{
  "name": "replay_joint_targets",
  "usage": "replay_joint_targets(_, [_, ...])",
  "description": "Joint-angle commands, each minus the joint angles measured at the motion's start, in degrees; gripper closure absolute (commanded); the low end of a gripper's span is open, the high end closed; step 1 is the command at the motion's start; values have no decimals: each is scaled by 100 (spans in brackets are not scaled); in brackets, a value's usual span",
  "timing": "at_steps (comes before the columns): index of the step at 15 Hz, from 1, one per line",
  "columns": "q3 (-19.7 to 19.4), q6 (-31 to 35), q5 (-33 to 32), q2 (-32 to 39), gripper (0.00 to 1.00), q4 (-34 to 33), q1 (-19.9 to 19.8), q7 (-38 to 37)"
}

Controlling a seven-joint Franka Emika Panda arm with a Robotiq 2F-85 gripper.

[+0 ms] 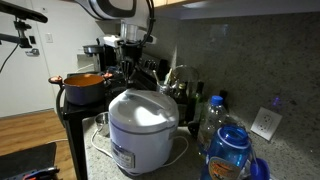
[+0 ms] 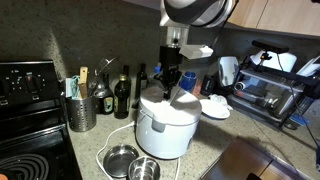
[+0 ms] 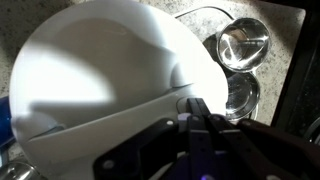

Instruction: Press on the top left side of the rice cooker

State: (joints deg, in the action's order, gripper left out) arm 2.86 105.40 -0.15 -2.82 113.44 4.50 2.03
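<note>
**Robot hand is hanging over the rice cooker's lid**

The rice cooker (image 1: pixel 143 125) is sitting on the speckled counter (image 2: pixel 225 135), and both exterior views are showing it in the middle. Its round white lid is shining under the light.

The gripper (image 2: pixel 171 88) is pointing straight down over the back part of the cooker's lid. In the wrist view, the gripper (image 3: pixel 197 108) is coming in from the bottom, with the big white lid filling most of the picture. Its two dark fingers are looking pressed together, with nothing between them. Their tip is right at the lid, but I cannot tell if it is touching.

A dark pot (image 1: pixel 85 85) is sitting on a dark stand beside the cooker. A blue water bottle (image 1: pixel 230 148) is standing near the cooker on its other side.

Two shiny metal bowls (image 2: pixel 122 160) are lying on the counter just in front of the cooker. The wrist view is showing these bowls (image 3: pixel 243 42) next to the lid's edge. Some dark bottles (image 2: pixel 122 95) are standing behind the cooker, by the wall. A toaster oven (image 2: pixel 272 92) is sitting well apart from the cooker.
</note>
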Motion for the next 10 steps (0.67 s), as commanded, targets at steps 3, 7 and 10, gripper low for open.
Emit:
replay_joint_targets(3, [94,-147,-21,104,100,-146,25,-48])
replay_joint_targets(7, [149,-199,27,89,100,-197,78,-36])
replay_joint_targets(10, [200,-220,22,45,100,-251,96,-59])
